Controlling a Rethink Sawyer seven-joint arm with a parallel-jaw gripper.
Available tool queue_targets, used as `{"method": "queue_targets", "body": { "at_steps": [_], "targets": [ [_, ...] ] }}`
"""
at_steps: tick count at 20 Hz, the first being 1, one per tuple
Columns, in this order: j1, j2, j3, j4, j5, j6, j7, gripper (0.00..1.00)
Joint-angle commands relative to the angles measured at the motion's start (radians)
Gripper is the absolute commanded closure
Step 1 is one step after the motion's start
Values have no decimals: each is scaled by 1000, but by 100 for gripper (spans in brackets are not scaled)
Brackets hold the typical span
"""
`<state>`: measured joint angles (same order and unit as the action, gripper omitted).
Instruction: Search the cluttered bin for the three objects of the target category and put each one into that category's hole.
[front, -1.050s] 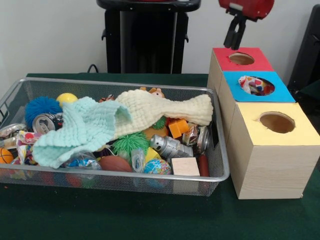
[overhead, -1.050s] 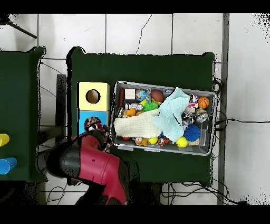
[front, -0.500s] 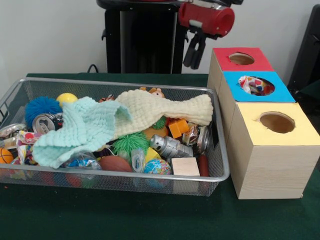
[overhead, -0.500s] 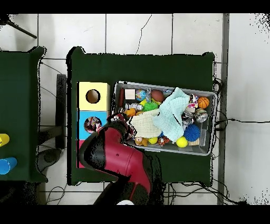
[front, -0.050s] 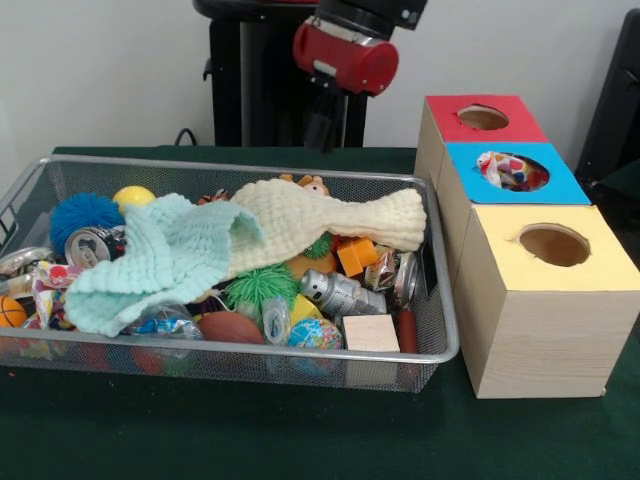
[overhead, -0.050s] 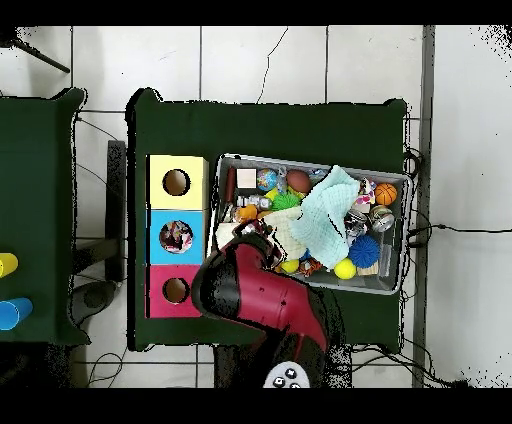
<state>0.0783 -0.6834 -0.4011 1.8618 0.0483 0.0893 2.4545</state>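
We see the tool (front, -0.050s: 325, 128) hanging above the far rim of the wire bin (front, -0.050s: 440, 320), just beyond the cream knitted cloth (front, -0.050s: 320, 222). Its black fingers blend into the dark pedestal behind them, but they are shut together and hold nothing. The bin sits on the green desk (front, -0.050s: 250, 430), piled with clutter: a mint knitted cloth (front, -0.050s: 165, 255) beside the cream one, a blue spiky ball (front, -0.050s: 82, 215), a yellow ball (front, -0.050s: 133, 196), a crushed can (front, -0.050s: 340, 293) and a wooden block (front, -0.050s: 371, 333). Beside the bin stand three boxes: red (front, -0.050s: 480, 120), blue (front, -0.050s: 512, 172) and yellow (front, -0.050s: 555, 250). A patterned item (front, -0.050s: 503, 170) lies in the blue box's hole.
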Motion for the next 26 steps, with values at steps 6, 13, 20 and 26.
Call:
{"method": "queue_targets", "body": {
  "at_steps": [6, 13, 20, 26],
  "targets": [
    [-259, 24, 261, 26, -329, -147, -64, 100],
    [-347, 2, 311, 20, -419, -87, -56, 100],
    [-469, -33, 393, -6, -510, -12, -128, 100],
    [-606, -72, 501, -57, -584, 81, -229, 100]
  ]
}}
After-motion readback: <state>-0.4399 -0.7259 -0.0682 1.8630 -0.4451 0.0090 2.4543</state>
